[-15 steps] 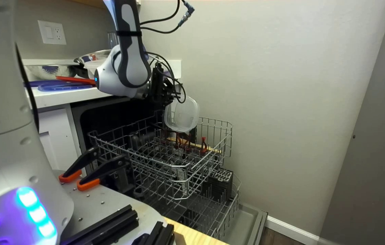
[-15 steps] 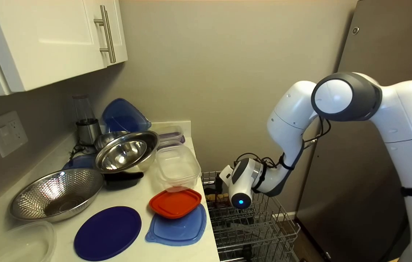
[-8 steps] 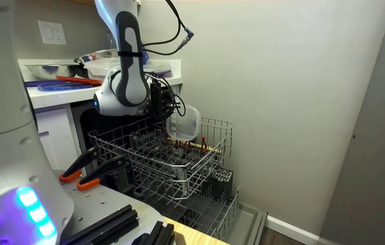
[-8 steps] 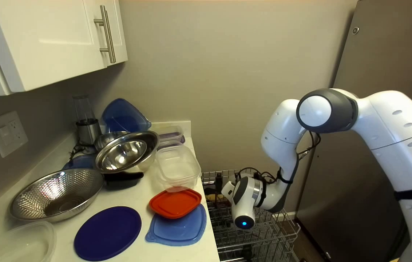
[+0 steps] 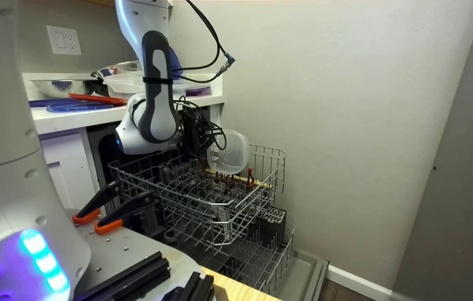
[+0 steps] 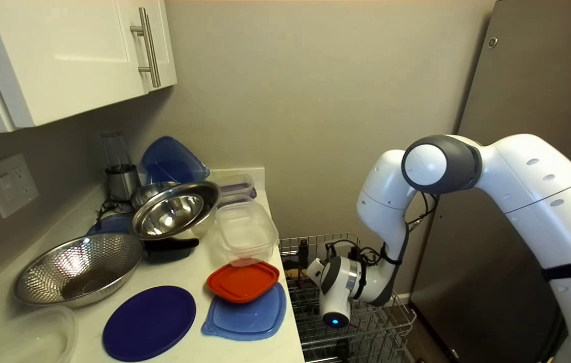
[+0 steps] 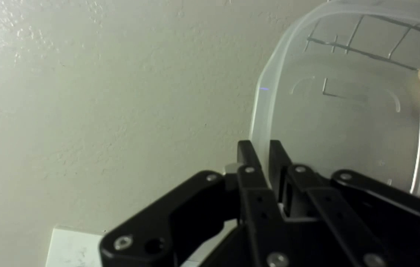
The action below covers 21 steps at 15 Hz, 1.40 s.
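Note:
My gripper [image 7: 263, 150] is shut on the rim of a clear plastic container [image 7: 347, 122], one finger on each side of the wall. In an exterior view the container [image 5: 233, 154] hangs on its side from the gripper [image 5: 212, 136], its open face turned sideways. It is over the dishwasher's upper rack [image 5: 228, 203], near the rack's wall-side back part; whether it touches the rack I cannot tell. Red-handled items [image 5: 250, 179] and a yellowish strip lie in the rack below it. In an exterior view the robot's hand hides the gripper and container above the rack [image 6: 381, 327].
The counter [image 6: 200, 282] beside the rack holds a red lid [image 6: 243, 281], blue lids [image 6: 149, 322], a colander [image 6: 81, 269], steel bowls [image 6: 174, 214] and clear containers [image 6: 246, 227]. The wall [image 5: 324, 125] stands close behind. A lower rack with a cutlery basket [image 5: 270, 225] is below.
The arm has come down, lowering the held container toward the upper rack and shifting it slightly to the right in an exterior view. The grip on the container has stayed the same.

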{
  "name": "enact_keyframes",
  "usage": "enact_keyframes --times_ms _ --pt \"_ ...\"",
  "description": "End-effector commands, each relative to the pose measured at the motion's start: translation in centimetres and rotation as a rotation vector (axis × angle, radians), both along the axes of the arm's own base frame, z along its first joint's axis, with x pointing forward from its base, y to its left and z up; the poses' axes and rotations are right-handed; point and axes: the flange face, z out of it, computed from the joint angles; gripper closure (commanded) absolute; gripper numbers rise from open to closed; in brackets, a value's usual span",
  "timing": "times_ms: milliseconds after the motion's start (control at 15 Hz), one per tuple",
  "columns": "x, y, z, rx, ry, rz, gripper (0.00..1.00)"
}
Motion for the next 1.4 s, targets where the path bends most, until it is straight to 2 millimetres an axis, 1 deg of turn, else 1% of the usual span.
enact_keyframes --times_ms 0,200,933,1333 --pt "0.0 0.2 0.1 -0.009 -0.094 -0.004 0.96" --pt "0.2 0.2 -0.5 -0.021 -0.136 -0.02 0.96" --pt "0.8 -1.0 -4.2 -0.014 -0.194 -0.068 0.96" --pt "1.4 -1.7 -5.2 -0.017 -0.208 -0.086 0.96"
